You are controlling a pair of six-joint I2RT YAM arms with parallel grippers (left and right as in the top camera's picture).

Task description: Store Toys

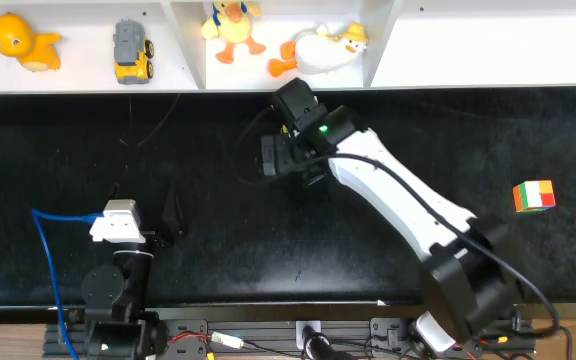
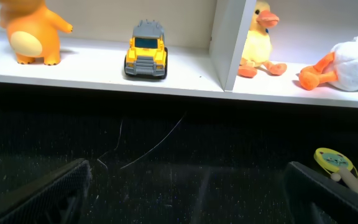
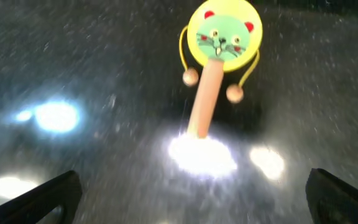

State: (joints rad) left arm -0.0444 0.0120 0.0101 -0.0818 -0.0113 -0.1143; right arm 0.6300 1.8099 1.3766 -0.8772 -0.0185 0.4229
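1. The right gripper (image 3: 192, 190) is hovering over the rattle drum (image 3: 211, 68). Its fingers are standing wide apart and gripping nothing, probably so that they can straddle the wooden handle.
2. The rattle drum is lying flat on the black desk (image 1: 88, 130), near the centre of the top frame and just below the shelf (image 1: 488, 50).
3. The shelf is running along the upper edge of the frame and acting as the store. An orange toy (image 1: 26, 42) and a yellow truck (image 1: 132, 52) are sharing the upper-left compartment. A yellow duck (image 1: 233, 28) and a white duck (image 1: 328, 48) are sharing the middle one.
4. The left gripper (image 2: 186, 171) is hovering at the lower left, facing the shelf. Its fingers are open and holding nothing, and it is seemingly keeping out of the right arm's way.
5. A coloured cube (image 1: 534, 196) is waiting on the desk at the right of the frame, well apart from both grippers and not yet stored.
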